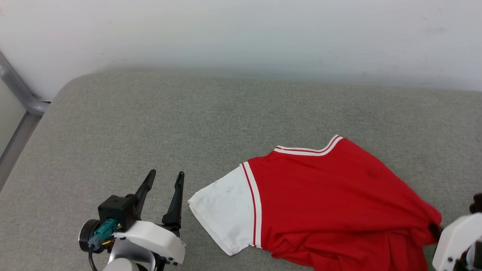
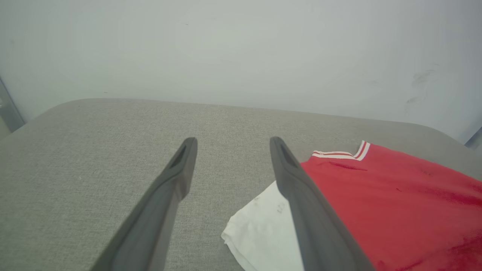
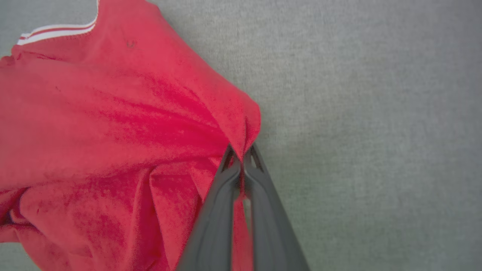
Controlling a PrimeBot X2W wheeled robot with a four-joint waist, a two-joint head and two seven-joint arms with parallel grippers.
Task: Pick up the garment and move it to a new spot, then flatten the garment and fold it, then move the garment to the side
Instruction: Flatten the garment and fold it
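Red T-shirt point(image 1: 320, 195) lies rumpled on the grey upholstered surface point(image 1: 150, 124) toward our right, right gripper point(image 3: 241, 156) pinching its bunched edge, left gripper point(image 1: 166, 173) spread and clear; we advise a slow, high lift to avoid dragging.

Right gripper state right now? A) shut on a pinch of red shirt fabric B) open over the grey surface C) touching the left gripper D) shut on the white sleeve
A: the right gripper is closed on a bunched edge of the garment, well apart from the white sleeve.
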